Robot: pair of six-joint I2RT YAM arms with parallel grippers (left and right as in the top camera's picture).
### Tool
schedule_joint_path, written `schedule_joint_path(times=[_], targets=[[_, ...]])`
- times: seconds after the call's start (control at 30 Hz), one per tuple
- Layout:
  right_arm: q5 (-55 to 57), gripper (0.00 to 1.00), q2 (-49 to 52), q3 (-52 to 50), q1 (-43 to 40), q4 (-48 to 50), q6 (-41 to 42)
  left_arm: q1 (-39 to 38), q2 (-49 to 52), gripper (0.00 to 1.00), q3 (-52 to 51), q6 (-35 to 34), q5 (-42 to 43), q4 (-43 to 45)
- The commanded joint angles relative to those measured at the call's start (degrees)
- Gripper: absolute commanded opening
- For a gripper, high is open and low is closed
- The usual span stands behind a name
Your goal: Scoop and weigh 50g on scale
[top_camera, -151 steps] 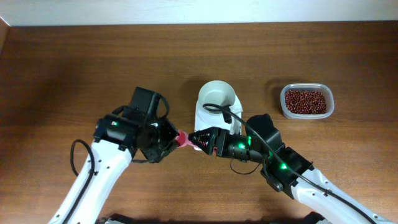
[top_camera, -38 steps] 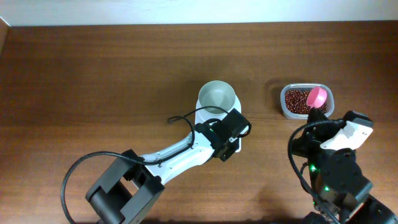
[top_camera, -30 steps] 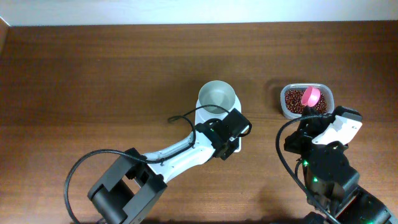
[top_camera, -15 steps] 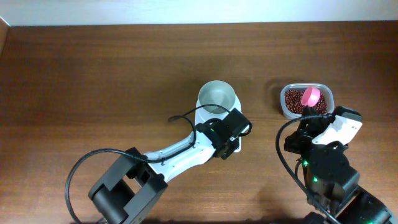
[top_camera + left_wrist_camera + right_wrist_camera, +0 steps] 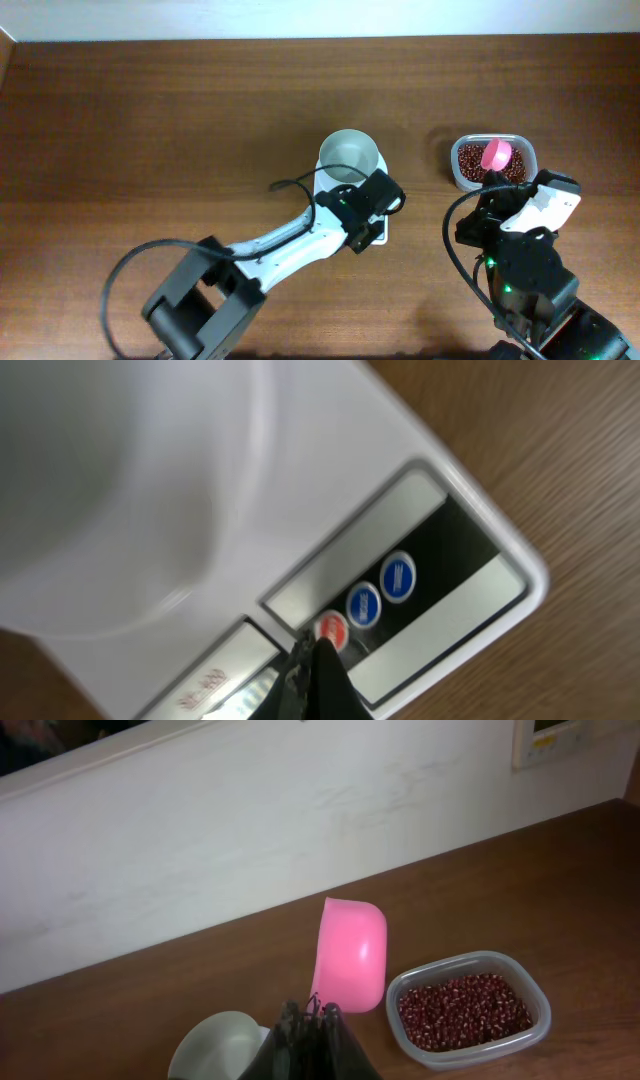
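Observation:
The scale (image 5: pixel 325 186) stands mid-table, its white bowl (image 5: pixel 349 156) empty. My left gripper (image 5: pixel 372 218) is shut, and in the left wrist view its tip (image 5: pixel 310 645) rests at the red button (image 5: pixel 331 626) on the scale's panel (image 5: pixel 440 610), beside two blue buttons (image 5: pixel 364 604). My right gripper (image 5: pixel 312 1010) is shut on the handle of a pink scoop (image 5: pixel 350 953). The scoop (image 5: pixel 497 154) hangs over the clear tub (image 5: pixel 530 160) of red-brown beans (image 5: pixel 475 165). No beans show on the scoop.
The tub (image 5: pixel 540 1020) sits to the right of the scale's bowl (image 5: pixel 215 1042), with a strip of bare wood between them. A white wall runs along the table's far edge. The left arm's cable loops beside the bowl (image 5: pixel 290 188).
Five seconds ago both grippers met at the scoop beside the scale. Now the right one holds it over the tub and the left is at the scale's buttons. Hardly anything moved in the last second.

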Motion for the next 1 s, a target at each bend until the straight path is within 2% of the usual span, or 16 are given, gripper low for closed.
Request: schedule_joint_path(times=[0.0,0.13,0.17,0.23,0.27,0.37,0.4,0.43,0.47,0.77,0.97], targets=[[0.8,0.04,0.0,1.0,0.2,0.5,-0.7,0.4,-11.2,0.0,3.3,0.9,-0.7,-2.2],[3.8,0.04,0.0,1.0,0.2,1.4,-0.9,1.2,-22.3,0.01,3.3,0.9,-0.7,-8.8],[4.6,0.04,0.2,1.0,0.2,1.8,-1.5,2.4,-25.9,0.06,3.3,0.9,-0.7,-9.8],[4.8,0.04,1.6,1.0,0.1,4.6,-6.7,6.0,-31.6,0.35,3.3,0.9,-0.6,-10.0],[4.8,0.04,3.0,1.0,0.2,6.1,-7.3,8.2,-33.6,0.42,3.3,0.9,-0.6,-10.0],[4.8,0.04,5.6,1.0,0.2,7.3,-7.3,13.5,-36.1,0.5,3.3,0.9,-0.6,-10.5],[4.8,0.04,6.8,1.1,0.2,7.4,-7.3,15.5,-36.4,0.64,3.3,0.9,-0.6,-11.0],[4.8,0.04,7.5,1.2,0.2,7.4,-7.3,16.3,-36.3,0.91,3.3,0.9,-0.6,-11.3],[4.6,0.04,8.1,1.5,0.2,7.4,-7.3,17.1,-36.3,0.99,3.3,0.9,-0.7,-11.8],[-0.2,0.04,8.6,3.2,0.2,6.8,-7.2,17.5,-36.3,0.99,3.3,0.9,-0.9,-13.6],[-3.3,0.04,8.6,7.5,0.1,-1.7,-6.6,17.5,-36.3,0.99,3.3,0.9,-1.1,-14.4]])
